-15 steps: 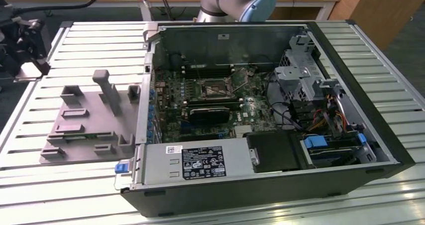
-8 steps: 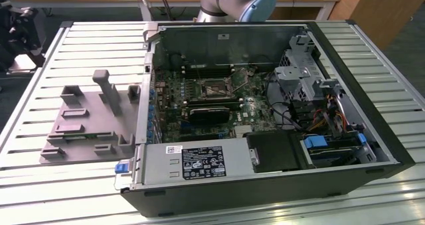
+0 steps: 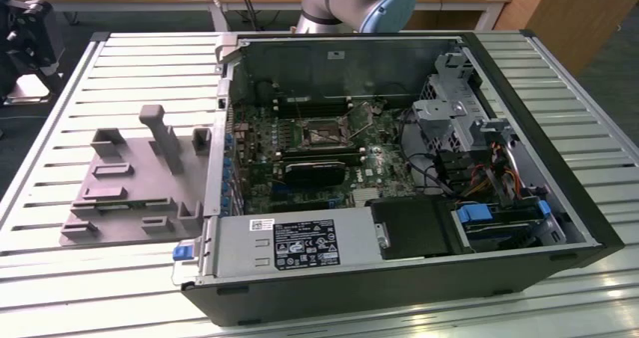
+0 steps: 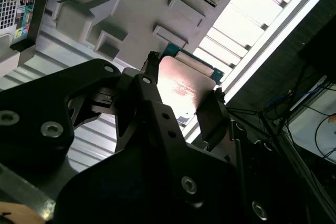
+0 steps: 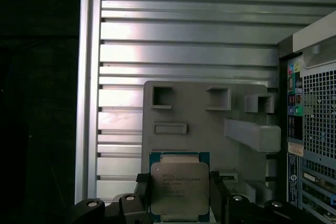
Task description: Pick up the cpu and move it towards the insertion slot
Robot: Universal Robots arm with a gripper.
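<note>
In both wrist views my gripper (image 5: 179,200) (image 4: 181,90) is shut on the cpu (image 5: 178,188), a flat square chip with a silver metal top and a green rim. One dark finger (image 5: 143,196) presses each side edge. The chip hangs well above the grey fixture plate (image 5: 199,114) (image 4: 136,14), and its shiny face (image 4: 184,85) catches the light. The exterior view has the insertion slot (image 3: 322,132), a silver-framed square socket on the green board inside the open computer case (image 3: 399,173), to the exterior view's right of the fixture plate (image 3: 110,196).
The case's rear panel (image 5: 315,114) with ports stands beside the plate. A black block (image 3: 317,172) sits just in front of the socket, with drive cages and cables (image 3: 479,151) further right. The arm's base (image 3: 349,1) rises behind the case. The slatted metal table (image 3: 60,278) ends near the plate.
</note>
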